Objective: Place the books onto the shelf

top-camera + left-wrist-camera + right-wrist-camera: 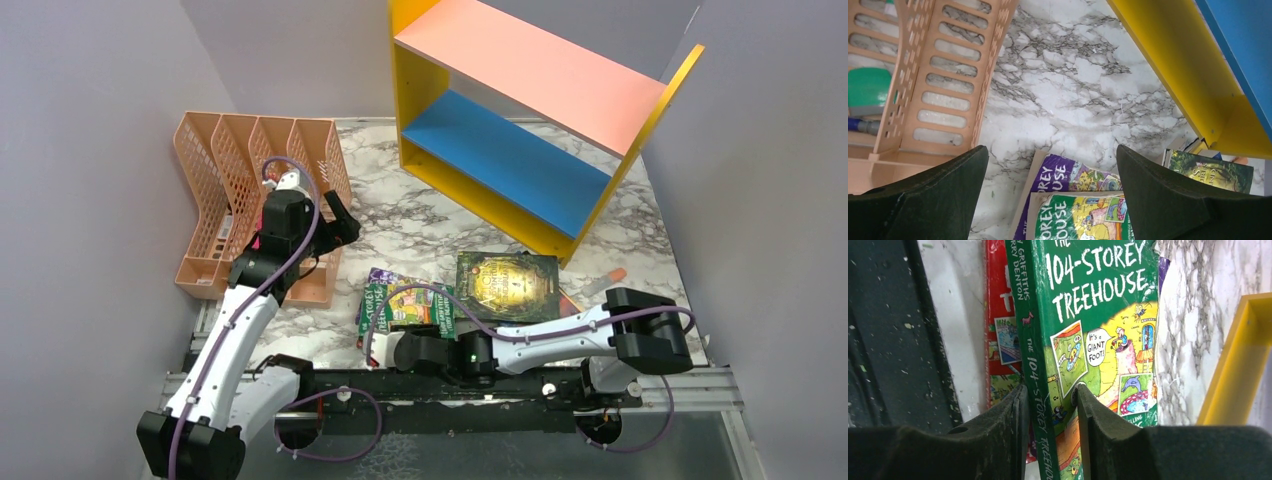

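Peach rack (215, 190) far left. My left pincer (1053, 155) wide, above table (1073, 85). Green Treehouse book (1098, 315) near table's front edge, spine clamped in my right pincer (1050, 395); red book (998, 305) under it mostly hidden. Shelf (510, 160) well apart behind, top cut off.

The shelf (500, 150) stands at the far side of the table (400, 215), right of centre, and the file rack (215, 190) stands at the far left. Before the shelf, near the front edge, the 104-Storey Treehouse book (425, 312) lies on a second Treehouse book (1058, 175). To its right, a further book (507, 285) lies just before the shelf's near corner. The right gripper (1048, 392) straddles the top book's spine edge. The left gripper (340, 222) hangs between rack and books.
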`<state>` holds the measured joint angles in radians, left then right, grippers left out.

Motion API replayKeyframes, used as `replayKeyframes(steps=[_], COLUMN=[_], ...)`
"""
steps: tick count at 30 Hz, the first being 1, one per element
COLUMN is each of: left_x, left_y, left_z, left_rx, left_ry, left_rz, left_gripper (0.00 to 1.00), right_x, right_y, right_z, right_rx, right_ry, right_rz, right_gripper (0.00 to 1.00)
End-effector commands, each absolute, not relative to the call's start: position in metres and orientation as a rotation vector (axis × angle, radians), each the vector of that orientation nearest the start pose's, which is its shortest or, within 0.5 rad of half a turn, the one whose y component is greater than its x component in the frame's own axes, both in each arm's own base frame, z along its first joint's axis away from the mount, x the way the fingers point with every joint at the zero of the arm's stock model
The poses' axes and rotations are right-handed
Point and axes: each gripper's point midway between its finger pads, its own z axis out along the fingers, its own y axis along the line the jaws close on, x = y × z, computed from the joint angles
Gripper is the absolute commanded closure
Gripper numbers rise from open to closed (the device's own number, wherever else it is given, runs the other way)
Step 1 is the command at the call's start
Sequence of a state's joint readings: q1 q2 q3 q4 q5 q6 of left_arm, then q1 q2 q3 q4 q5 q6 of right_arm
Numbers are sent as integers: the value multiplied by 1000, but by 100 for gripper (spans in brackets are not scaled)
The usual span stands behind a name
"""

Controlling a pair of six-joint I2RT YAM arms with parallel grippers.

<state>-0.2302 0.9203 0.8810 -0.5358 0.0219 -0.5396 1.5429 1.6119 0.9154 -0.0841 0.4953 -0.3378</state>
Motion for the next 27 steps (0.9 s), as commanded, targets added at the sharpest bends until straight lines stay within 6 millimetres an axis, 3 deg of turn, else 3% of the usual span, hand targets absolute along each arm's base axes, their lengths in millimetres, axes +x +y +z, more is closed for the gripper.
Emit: replayKeyframes(steps=[1, 7, 11, 13, 23, 27], left_x=[271, 249, 232, 228, 226, 221], left_y=[-79, -57, -28, -25, -76, -105], left_z=[191, 170, 183, 193, 185, 172], left_rx=[-495, -708, -746, -729, -608, -550], left_ry=[2174, 2172, 2145, 2133, 2199, 2261], left_rz=[-430, -350, -173, -170, -499, -677], left_gripper=[1, 1, 1, 1, 1, 1], right_x=[94, 115, 127, 129, 146, 155], right_y=[402, 420, 433, 439, 456, 455], right_z=[87, 99, 116, 122, 137, 139], right_rx=[-1541, -1262, -1053, -990, -736, -635], right_ry=[1607, 1684, 1771, 1801, 1949, 2000], right_rz=[228, 211, 287, 344, 592, 644], right_gripper=[90, 95, 95, 95, 95, 96])
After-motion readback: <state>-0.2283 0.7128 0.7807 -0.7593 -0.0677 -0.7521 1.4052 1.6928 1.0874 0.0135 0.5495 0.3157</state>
